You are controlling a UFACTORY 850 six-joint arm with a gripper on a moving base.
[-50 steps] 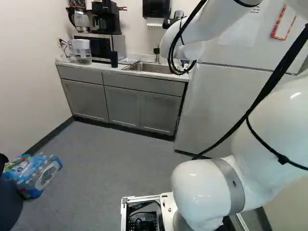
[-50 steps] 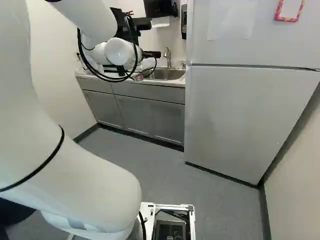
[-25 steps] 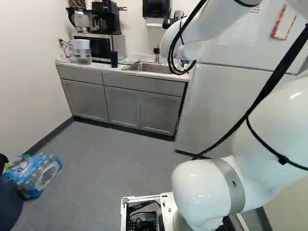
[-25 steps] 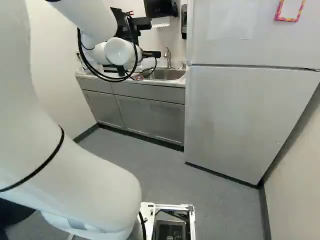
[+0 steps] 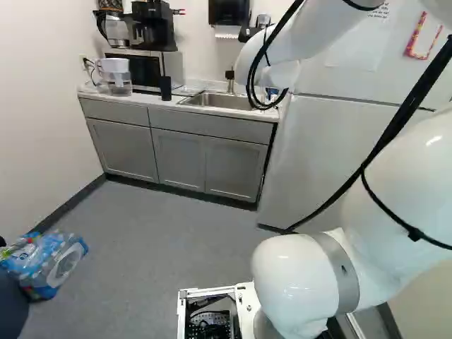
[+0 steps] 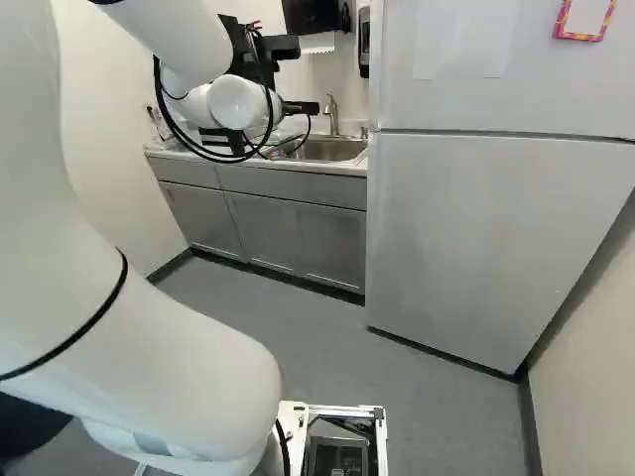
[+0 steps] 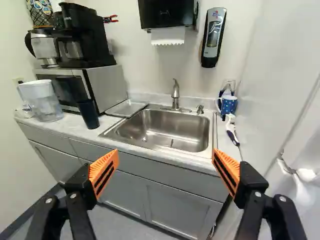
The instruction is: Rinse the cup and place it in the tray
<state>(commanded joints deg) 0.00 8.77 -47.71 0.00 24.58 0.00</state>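
Widely parted are the orange pads [image 7: 104, 172] of the claw [image 6: 300, 107], with nothing held. Ahead, two possible cups are seen on the worktop [image 7: 165, 156]: a plain black tumbler [image 7: 89, 114], stood upright, long axis near vertical, near the tray [image 7: 127, 108]; and, across the sink [image 7: 162, 131], an upright blue mug [image 7: 228, 105], pale-dotted, its handle pointed sinkward.

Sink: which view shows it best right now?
The wrist view: the sink lies ahead of the open fingers, seen whole. The left base view shows it smaller, its right end behind the cables; in the right base view, cables cross its left end.
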